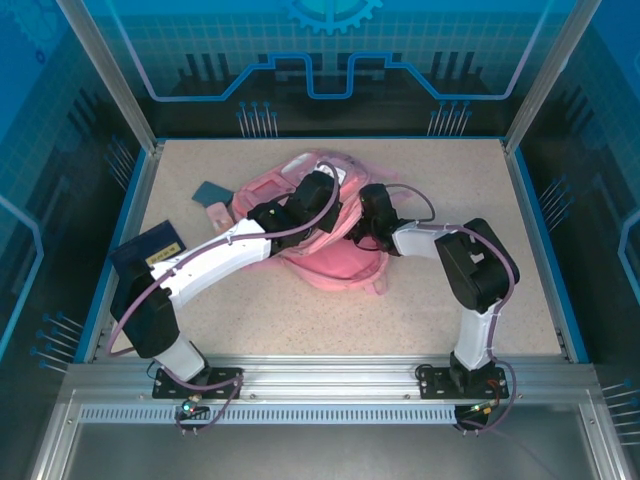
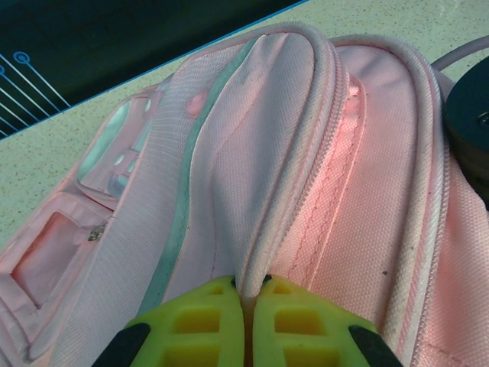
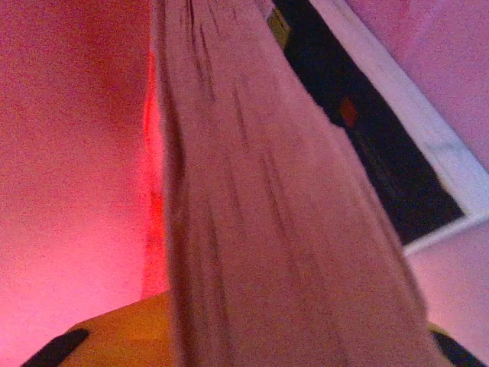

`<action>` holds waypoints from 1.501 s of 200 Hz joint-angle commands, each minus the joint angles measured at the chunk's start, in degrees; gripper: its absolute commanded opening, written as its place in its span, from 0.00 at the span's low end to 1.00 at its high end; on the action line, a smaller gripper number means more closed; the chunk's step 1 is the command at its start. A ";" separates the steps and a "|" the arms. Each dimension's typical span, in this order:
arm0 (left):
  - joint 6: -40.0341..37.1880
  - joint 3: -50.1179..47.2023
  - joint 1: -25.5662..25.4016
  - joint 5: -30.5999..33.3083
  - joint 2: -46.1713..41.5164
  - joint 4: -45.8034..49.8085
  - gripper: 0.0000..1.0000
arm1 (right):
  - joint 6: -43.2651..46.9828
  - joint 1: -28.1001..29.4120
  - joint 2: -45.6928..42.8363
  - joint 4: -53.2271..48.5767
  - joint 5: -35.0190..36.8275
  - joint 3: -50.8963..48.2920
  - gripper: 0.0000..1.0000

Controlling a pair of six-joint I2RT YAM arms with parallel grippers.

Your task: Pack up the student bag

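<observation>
The student bag, a pink fabric backpack, lies in the middle of the table. My left gripper is shut on the piped zip edge of the student bag, and the rim runs up from between the yellow fingers. My right gripper reaches into the bag's opening from the right. In the right wrist view the pink inside of the bag glows. A book's ribbed page edge fills the gap of my right gripper. Its grip on the book is not visible.
A dark blue book lies at the table's left edge under my left arm. A small dark flat piece and a pink item lie left of the bag. A blue rim bounds the table.
</observation>
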State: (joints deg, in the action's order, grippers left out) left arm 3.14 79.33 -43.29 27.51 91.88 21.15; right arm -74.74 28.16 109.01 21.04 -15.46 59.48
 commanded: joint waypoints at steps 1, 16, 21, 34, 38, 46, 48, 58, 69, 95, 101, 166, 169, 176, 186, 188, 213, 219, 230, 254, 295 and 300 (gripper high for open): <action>2.08 3.38 -0.51 -2.60 -2.13 -7.52 0.02 | 1.74 -0.77 -1.75 -2.61 -3.68 -1.49 0.42; 2.08 3.38 -0.43 -3.00 -2.11 -7.52 0.03 | 2.59 -1.85 -4.11 -2.82 -4.69 -3.65 0.43; 2.09 3.38 -0.31 -3.15 -2.14 -7.53 0.03 | 2.96 -2.20 -4.82 -3.00 -4.98 -4.26 0.44; 2.14 3.29 -0.22 -3.41 -2.27 -7.48 0.03 | 3.29 -2.90 -6.08 -2.67 -5.71 -5.63 0.41; 2.08 3.25 -0.18 -3.50 -2.28 -7.52 0.03 | 3.29 -3.06 -6.32 -2.28 -6.07 -5.99 0.40; 2.17 3.12 -0.16 -3.58 -2.27 -7.59 0.03 | 3.04 -3.24 -6.34 -1.42 -6.82 -6.41 0.35; 2.21 3.11 -0.14 -3.59 -2.26 -7.61 0.03 | 2.92 -3.28 -6.31 -1.24 -7.07 -6.42 0.34; 2.30 3.03 -0.09 -3.72 -2.21 -7.61 0.03 | 2.08 -3.29 -5.72 0.12 -7.91 -6.48 0.25; 2.49 2.96 0.00 -3.90 -2.05 -7.57 0.03 | 0.68 -3.21 -4.74 2.37 -8.64 -6.34 0.19; 2.49 2.92 0.03 -3.95 -2.20 -7.18 0.03 | -0.21 -2.44 -1.90 3.42 -9.24 -3.95 0.14; 2.44 2.94 0.08 -3.95 -2.31 -7.18 0.03 | -0.20 -2.23 -1.41 3.43 -8.94 -3.43 0.14; 2.68 2.61 0.30 -4.13 -2.84 -6.46 0.03 | 2.39 -1.48 -1.32 3.30 -9.36 -1.93 0.36; 2.68 2.51 0.28 -4.06 -2.92 -6.51 0.03 | 2.89 -1.57 -2.05 2.87 -9.40 -2.25 0.38; 2.75 2.46 0.46 -4.08 -2.93 -6.56 0.03 | 4.06 -1.75 -4.01 1.59 -9.47 -3.22 0.42; 2.79 2.25 0.61 -4.21 -2.98 -6.67 0.03 | 6.03 -2.12 -6.89 -0.48 -9.67 -5.23 0.44; 2.72 2.24 0.63 -4.17 -2.94 -6.65 0.03 | 6.50 -2.18 -7.43 -0.91 -9.61 -5.69 0.44; 2.37 1.35 0.95 -4.14 -2.84 -7.48 0.03 | 10.76 -3.31 -15.68 -5.20 -7.91 -14.48 0.46; 2.52 1.05 1.07 -4.34 -2.60 -7.91 0.03 | 11.37 -3.61 -17.17 -6.95 -7.64 -16.14 0.46; 2.69 0.64 1.34 -5.00 -2.36 -8.52 0.03 | 13.06 -4.30 -20.75 -9.47 -6.66 -19.00 0.46; 2.58 0.48 1.53 -6.06 -1.37 -9.62 0.03 | 17.65 -4.67 -28.80 -17.33 -2.68 -22.81 0.44; 1.99 0.83 1.76 -8.44 -0.12 -10.15 0.03 | 23.38 -6.20 -39.70 -31.16 5.29 -25.05 0.42; 1.89 0.68 1.80 -9.01 0.06 -10.16 0.03 | 23.79 -6.55 -41.26 -32.53 6.41 -25.26 0.42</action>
State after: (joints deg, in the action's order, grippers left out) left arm 4.60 79.31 -41.71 21.63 91.92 20.10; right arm -56.47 23.55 74.11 0.12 -16.12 35.75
